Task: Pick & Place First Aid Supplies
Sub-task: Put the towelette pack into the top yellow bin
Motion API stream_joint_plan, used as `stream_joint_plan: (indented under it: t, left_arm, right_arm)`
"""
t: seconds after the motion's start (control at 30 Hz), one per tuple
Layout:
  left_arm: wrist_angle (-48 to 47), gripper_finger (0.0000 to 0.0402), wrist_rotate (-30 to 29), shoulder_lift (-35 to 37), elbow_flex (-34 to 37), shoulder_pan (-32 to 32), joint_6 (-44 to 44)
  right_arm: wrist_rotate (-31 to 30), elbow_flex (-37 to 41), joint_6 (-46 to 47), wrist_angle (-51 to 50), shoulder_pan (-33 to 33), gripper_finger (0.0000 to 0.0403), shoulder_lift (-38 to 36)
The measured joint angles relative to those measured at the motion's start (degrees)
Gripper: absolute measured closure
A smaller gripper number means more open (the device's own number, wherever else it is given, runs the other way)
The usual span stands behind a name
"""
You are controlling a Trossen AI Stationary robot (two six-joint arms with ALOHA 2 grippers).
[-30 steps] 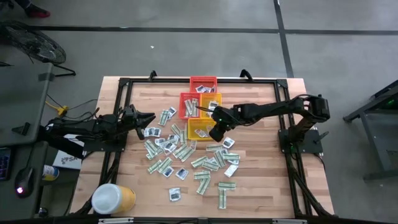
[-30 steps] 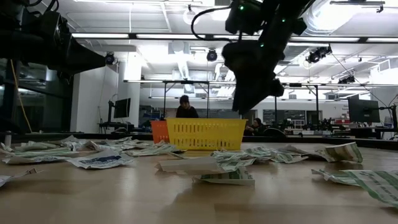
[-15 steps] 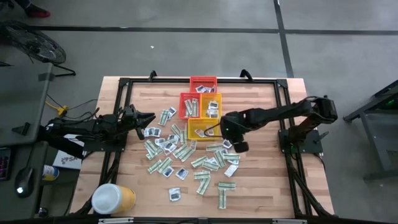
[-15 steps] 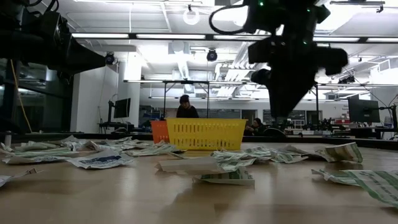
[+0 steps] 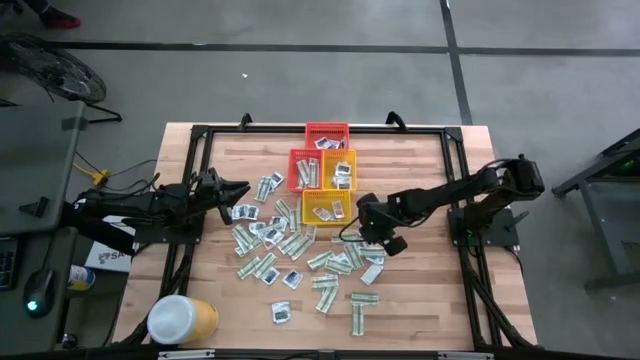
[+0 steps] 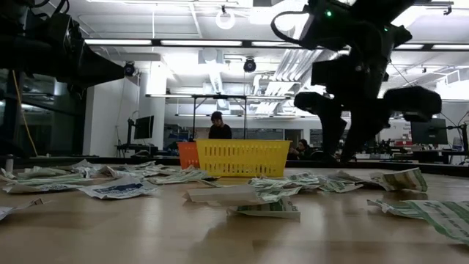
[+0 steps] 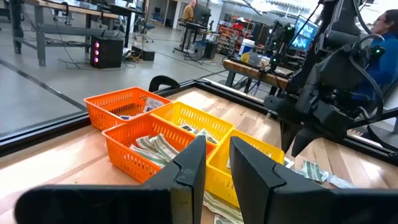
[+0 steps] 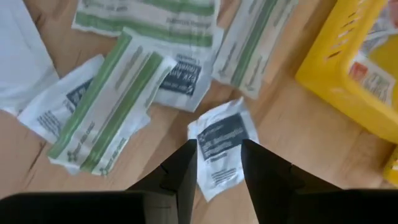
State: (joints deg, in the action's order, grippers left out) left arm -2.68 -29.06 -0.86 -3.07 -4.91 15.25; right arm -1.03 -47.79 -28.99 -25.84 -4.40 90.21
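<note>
White square packet [image 8: 222, 144] — seemingly untouched, beneath parted right tool [image 8: 217, 163]

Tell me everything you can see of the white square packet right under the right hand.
The white square packet is small and flat, papery-looking and slightly crumpled, with a dark blue printed panel on its face. It lies flat on the bare wooden table, turned askew, beside the yellow basket and clear of the green-striped packets. The right hand hovers above it, fingers open astride it, not gripping.
</note>
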Motion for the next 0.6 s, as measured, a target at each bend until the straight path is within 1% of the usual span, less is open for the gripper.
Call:
stream_joint_plan:
  t: [0.23, 0.4, 0.6]
  left_arm:
    - [0.0, 0.0328, 0.0, -0.02, -0.02, 0.0, 0.02]
    - [0.0, 0.0328, 0.0, -0.02, 0.0, 0.02, 0.0]
    - [0.0, 0.0328, -0.02, 0.0, -0.01, 0.02, 0.02]
  right_arm:
    - [0.1, 3.4, -0.01, 2.35, -0.97, 0.0284, 0.0]
    - [0.08, 6.15, -0.02, 7.53, -1.3, 0.0284, 0.0]
    - [-3.03, 6.76, -0.01, 9.55, -1.09, 0.0289, 0.0]
